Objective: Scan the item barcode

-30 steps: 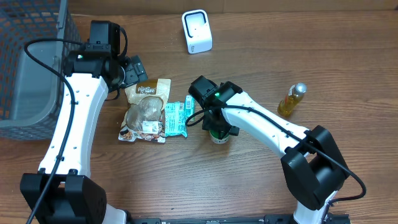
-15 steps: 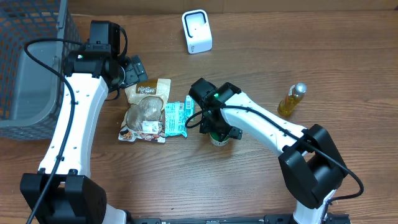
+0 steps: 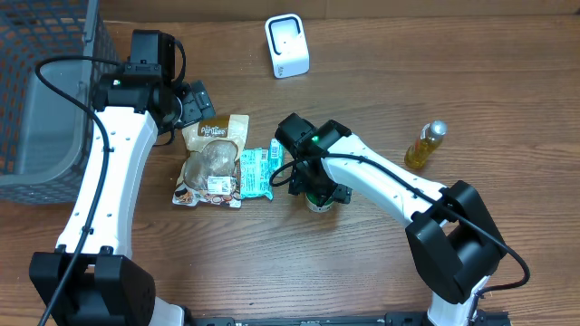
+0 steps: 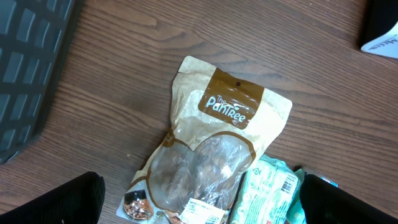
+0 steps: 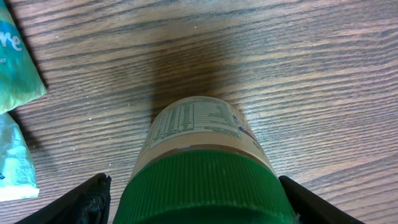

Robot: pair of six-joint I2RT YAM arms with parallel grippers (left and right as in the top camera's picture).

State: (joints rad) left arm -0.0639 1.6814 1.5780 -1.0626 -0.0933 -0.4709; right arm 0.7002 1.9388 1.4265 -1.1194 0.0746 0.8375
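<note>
Green-lidded jar (image 5: 199,155) stands upright on the table (image 3: 507,81) between the right gripper's (image 5: 196,199) spread jaws, contact undeterminable; left gripper (image 4: 199,193) hangs open above the pouch (image 4: 211,162); pickup step judged in hand, next requiring firm closure, lift, label turned toward the scanner (image 3: 286,45).

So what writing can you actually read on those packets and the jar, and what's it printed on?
"The Pantree": on the brown band at the top of the brown pouch.
White sticker low on that pouch: too small to read.
Teal packet: a label with fine print, too small to read.
Green-lidded jar: a table of small print, too blurred to read.
Nothing else is legible.
</note>
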